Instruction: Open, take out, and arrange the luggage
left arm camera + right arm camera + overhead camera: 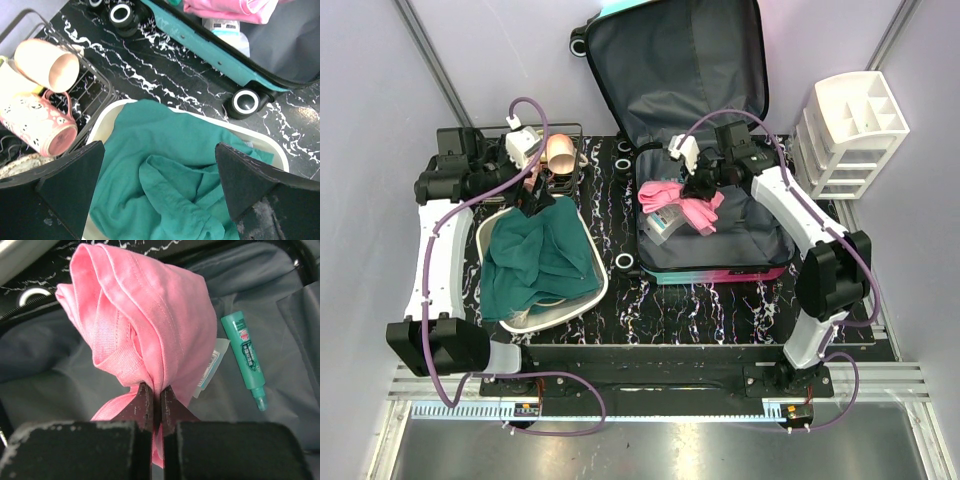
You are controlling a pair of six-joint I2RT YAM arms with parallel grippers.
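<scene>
The luggage (680, 70) lies open on the right half of the tabletop (700, 310), its lid propped up at the far side and its grey-lined base flat beneath my right fingers (155, 392). My right arm (800, 215) rises from its base at the near right, bends at the elbow, and turns the wrist in leftward over that base. My left arm (435, 250) runs up the left edge, folds at the far corner, and points its wrist down over the white tub (262, 141), just left of the luggage's wheels.

A green cloth (165, 150) fills the tub. My left fingers (160, 185) hang spread wide above it, holding nothing. My right fingers are pinched tight on a pink cloth (145, 315), bunched up over the lining. A small green tube (245, 352) lies on the lining just beyond it.
</scene>
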